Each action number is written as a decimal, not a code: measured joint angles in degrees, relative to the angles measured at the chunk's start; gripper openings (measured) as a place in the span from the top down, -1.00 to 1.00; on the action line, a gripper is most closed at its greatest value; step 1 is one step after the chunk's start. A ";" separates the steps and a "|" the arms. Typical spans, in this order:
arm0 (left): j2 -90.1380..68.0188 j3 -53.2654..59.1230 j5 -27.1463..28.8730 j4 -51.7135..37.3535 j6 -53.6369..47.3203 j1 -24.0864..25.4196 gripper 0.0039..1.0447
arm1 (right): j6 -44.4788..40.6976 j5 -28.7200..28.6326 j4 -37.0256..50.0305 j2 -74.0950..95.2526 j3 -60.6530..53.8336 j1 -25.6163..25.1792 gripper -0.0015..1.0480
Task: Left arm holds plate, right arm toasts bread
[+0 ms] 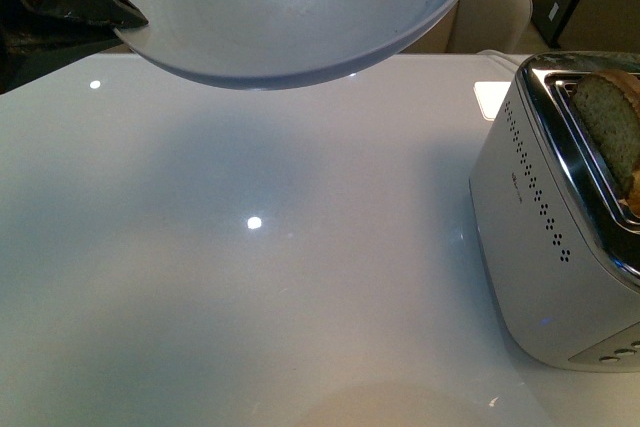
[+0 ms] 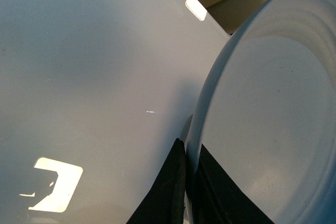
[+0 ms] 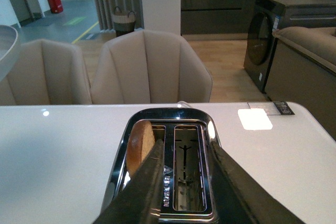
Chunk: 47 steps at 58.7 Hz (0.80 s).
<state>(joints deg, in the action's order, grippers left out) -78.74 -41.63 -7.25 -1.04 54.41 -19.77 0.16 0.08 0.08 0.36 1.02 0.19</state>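
My left gripper (image 1: 112, 15), upper left in the front view, clamps the rim of the pale blue plate (image 1: 300, 72), holding it above the white table (image 1: 250, 297) to receive toast. The bread slice (image 1: 612, 125) stands in the toaster (image 1: 540, 247) at the right edge. My right gripper (image 3: 185, 145) hovers over the slots, spread and empty.

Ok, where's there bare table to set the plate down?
The broad white table beneath the raised plate, across to the toaster, is bare. The right side is crowded: the toaster holds the bread, with the right hand over its slots.
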 joint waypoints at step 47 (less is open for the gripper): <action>-2.38 -6.60 -0.35 11.91 -8.85 12.48 0.94 | 0.02 -0.09 0.00 -0.02 0.00 0.00 -0.83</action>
<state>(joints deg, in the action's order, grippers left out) -81.12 -48.23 -7.60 10.87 45.56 -7.29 0.19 -0.01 0.08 0.34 1.02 0.19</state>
